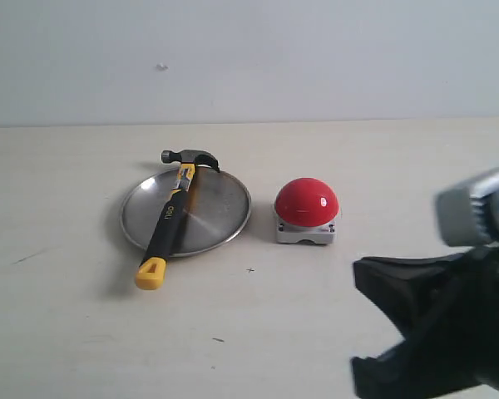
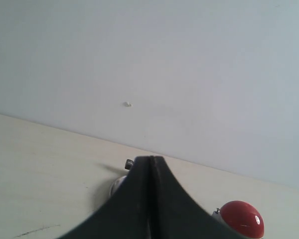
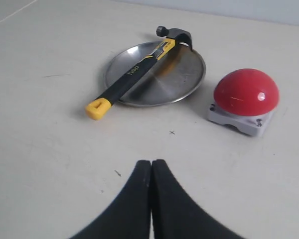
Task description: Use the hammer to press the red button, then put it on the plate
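Pale blank wall behind, beige table w/ a few dark specks. 1 plate. 1 hammer lying across it, head past the far rim, yellow end on the table. 1 red button just beside the plate. 2 pincers: left gripper & right gripper, both pressed closed, empty.

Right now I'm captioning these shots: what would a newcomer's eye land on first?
The glossy red button draws the eye first, sitting on the table right of the plate in the exterior view. Next comes the hammer lying across that plate, head beyond the far rim, yellow looped end sticking out past the near rim. The right gripper fills the near right corner, jaws shut.
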Controlling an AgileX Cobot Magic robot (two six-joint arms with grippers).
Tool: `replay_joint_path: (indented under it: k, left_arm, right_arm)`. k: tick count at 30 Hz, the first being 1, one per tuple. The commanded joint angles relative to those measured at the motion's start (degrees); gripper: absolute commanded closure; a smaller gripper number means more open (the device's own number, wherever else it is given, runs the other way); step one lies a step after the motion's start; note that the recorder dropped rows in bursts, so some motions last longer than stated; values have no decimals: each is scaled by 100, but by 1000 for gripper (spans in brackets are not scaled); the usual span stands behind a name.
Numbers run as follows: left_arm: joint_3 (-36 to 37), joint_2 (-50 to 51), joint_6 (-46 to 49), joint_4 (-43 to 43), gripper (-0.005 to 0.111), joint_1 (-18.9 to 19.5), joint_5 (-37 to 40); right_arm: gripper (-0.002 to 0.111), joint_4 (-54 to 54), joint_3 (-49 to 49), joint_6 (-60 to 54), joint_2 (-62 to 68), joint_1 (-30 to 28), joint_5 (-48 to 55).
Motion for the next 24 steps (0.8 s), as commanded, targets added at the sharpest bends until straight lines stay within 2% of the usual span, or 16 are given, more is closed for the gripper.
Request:
replay_joint_path:
  k: [1, 9, 24]
  left_arm:
    - [18, -21, 12, -31, 106, -32, 17]
    - [18, -21, 12, -31, 106, -32, 17]
    - [18, -21, 12, -31, 106, -32, 17]
  right_arm:
    - [108, -74, 677, 131, -1154, 36, 13]
    - [108, 59, 765, 131, -1938, 36, -166]
    - [108, 59, 765, 131, -1948, 36, -247]
